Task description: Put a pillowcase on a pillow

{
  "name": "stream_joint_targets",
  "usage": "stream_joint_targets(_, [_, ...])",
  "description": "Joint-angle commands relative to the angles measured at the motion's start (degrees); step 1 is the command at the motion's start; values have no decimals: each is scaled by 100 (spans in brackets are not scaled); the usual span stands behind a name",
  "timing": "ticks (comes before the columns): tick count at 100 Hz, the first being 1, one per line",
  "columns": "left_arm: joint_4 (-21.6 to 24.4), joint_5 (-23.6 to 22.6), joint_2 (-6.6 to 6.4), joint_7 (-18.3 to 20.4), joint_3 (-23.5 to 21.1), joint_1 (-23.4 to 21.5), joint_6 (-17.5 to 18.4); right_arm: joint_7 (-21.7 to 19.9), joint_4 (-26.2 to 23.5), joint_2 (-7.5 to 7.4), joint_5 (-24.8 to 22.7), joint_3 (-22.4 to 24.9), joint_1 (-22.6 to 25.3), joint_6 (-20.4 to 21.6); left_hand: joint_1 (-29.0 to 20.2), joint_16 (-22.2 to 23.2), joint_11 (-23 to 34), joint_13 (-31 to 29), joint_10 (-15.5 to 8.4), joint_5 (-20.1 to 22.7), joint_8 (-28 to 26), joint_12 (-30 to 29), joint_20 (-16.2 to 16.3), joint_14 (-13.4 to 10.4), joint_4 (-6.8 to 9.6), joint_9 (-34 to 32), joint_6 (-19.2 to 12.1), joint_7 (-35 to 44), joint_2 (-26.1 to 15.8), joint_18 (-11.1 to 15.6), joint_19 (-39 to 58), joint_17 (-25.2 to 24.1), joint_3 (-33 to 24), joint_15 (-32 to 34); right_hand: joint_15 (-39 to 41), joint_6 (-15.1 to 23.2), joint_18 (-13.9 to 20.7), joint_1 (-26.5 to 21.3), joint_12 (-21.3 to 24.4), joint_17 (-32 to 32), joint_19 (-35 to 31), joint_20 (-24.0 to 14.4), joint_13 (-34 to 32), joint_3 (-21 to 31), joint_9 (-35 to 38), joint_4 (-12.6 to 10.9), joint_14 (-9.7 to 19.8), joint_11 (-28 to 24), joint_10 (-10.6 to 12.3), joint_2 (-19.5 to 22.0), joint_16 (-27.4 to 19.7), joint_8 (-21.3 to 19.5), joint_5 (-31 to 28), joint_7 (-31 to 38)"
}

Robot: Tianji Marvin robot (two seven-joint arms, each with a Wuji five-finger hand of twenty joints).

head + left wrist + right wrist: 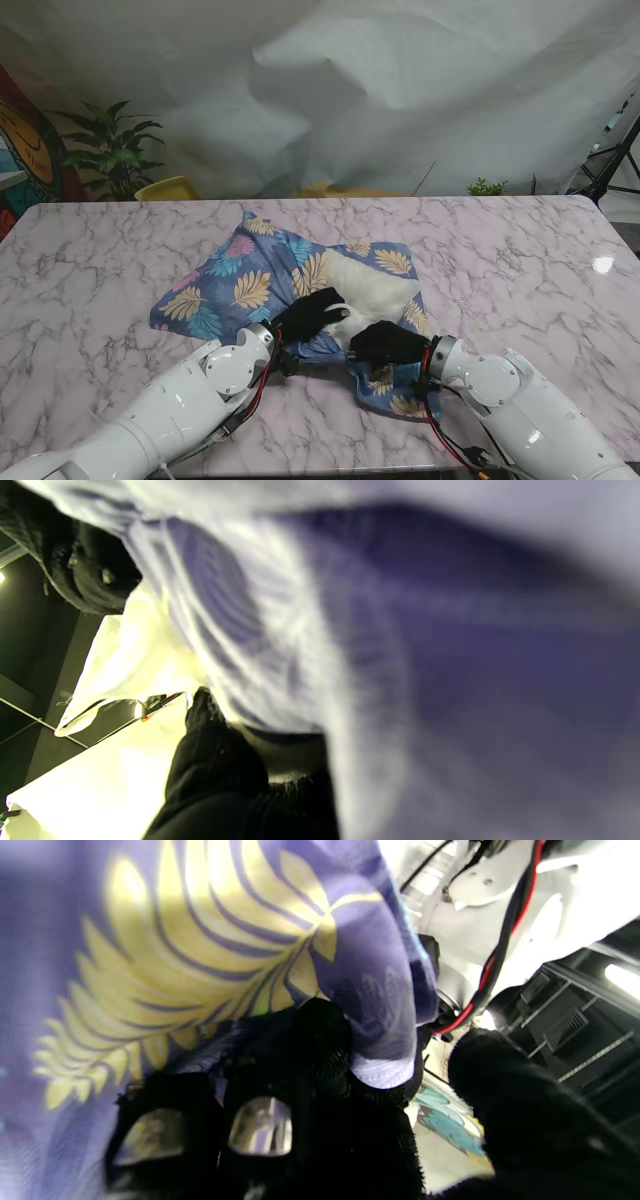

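pillowcase [250, 285], blue with leaf print, lies crumpled mid surface [500, 250], slightly left of centre, spreading from the far-left corner toward me. white pillow [365, 285] sits partly inside it: its middle shows bare through the opening, printed fabric wraps its far edge and right side.

left hand [310, 315], black-gloved, lies on the near edge of the pillowcase opening, fingers extended over the white pillow. its wrist view is mostly blurred blue fabric right against the lens; one dark finger [210, 740] shows beside the cloth. cannot tell whether it actually pinches fabric or just rests on it.

right hand [388, 343], also black-gloved, is just right of the left one, nearly touching it, at the near-right part of the opening. right wrist view: fingers [320, 1040] curled with a fold of the purple-blue fabric [370, 990] tucked between them and the thumb [505, 1090], so it grips the pillowcase edge. a flap of the case hangs nearer to me under that hand, by the surface's near edge.

both white forearms come in from the near corners and converge at the opening.
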State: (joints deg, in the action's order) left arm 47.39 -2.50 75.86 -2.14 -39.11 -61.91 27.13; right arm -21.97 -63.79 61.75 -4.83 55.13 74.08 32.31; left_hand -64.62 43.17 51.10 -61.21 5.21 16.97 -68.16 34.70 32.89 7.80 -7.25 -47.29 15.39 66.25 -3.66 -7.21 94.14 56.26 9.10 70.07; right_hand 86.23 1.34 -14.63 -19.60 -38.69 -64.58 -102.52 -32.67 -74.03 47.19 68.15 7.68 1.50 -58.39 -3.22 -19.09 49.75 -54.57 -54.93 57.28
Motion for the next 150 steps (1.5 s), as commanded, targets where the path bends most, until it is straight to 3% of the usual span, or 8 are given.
stream_joint_targets(1, [-314,-36,-41,144,78,-128,-121,58,31,-85,-150,-43,-1,112,-536,-148,367,-150,69,-21,-251,109,-96,278,224,-428,366,437,-602,-569,-207,-181,-568,-183,881,940,791,249,126,-335,-1176,-376,-172,76,499,60,1061,253,101,5,308,-174,-613,2526])
stream_joint_targets(15, [-333,-58,-41,149,99,-112,-107,563,-256,-252,-1946,138,20,336,-536,-149,372,-148,57,-22,-247,110,-98,270,226,-419,368,435,-588,-562,-205,-180,-568,-177,1180,1747,1830,936,-114,-445,-1446,-621,-205,286,1499,-78,1872,53,762,-149,725,-197,-1308,2596])
stream_joint_targets(32, [-340,-117,-54,162,137,-89,-99,951,-629,-340,-3343,461,185,323,-536,-154,380,-143,45,-15,-242,114,-103,250,231,-412,365,438,-571,-542,-204,-181,-570,-177,377,1981,724,1512,372,-230,-387,-137,-198,-615,1523,-107,1260,917,576,667,58,179,-1673,1827])
stream_joint_targets(41, [-359,-111,-49,179,158,-80,-85,943,-736,-369,-3546,546,241,299,-534,-155,383,-142,42,-14,-240,115,-106,253,232,-413,366,440,-572,-540,-203,-180,-572,-176,-1773,1925,32,1662,1058,605,1359,906,-193,-1589,1098,-184,515,2417,389,1392,-1223,1541,-1302,166])
stream_joint_targets(47, [-366,-100,-48,201,168,-76,-79,749,-835,-417,-3591,579,263,232,-535,-156,385,-144,43,-15,-239,116,-107,246,232,-417,367,440,-565,-539,-202,-180,-572,-174,-3614,1683,62,1613,1108,2062,2362,567,261,-2639,254,-295,303,2848,492,2060,-1515,2758,-392,-1113])
stream_joint_targets(81, [-362,-84,-52,230,176,-81,-84,727,-620,-445,-3662,377,92,371,-536,-160,387,-141,37,-11,-235,119,-112,246,234,-415,365,444,-563,-539,-200,-181,-577,-172,-7279,943,1290,1256,2483,5862,5347,1381,3665,-4495,-2032,-572,611,4052,771,3586,-3201,4070,1893,-2328])
stream_joint_targets(112, [-367,-107,-54,231,195,-73,-86,1547,-1105,-397,-4718,854,530,388,-536,-163,386,-145,35,-5,-230,120,-116,238,235,-416,363,448,-548,-528,-200,-182,-578,-170,-7147,984,1232,1108,2400,5934,5404,1638,3999,-4623,-2643,-601,417,3653,756,3586,-3303,4111,2208,-2179])
stream_joint_targets(150, [-279,-202,-98,187,150,-83,-215,1640,-2172,-520,-6279,1376,1080,-16,-534,-167,386,-145,35,1,-222,121,-119,232,235,-416,367,447,-542,-497,-193,-175,-577,-172,-6640,1661,709,1182,1929,5396,4837,1225,2720,-4656,-1082,-617,407,3202,959,3724,-2798,3416,-560,-793])
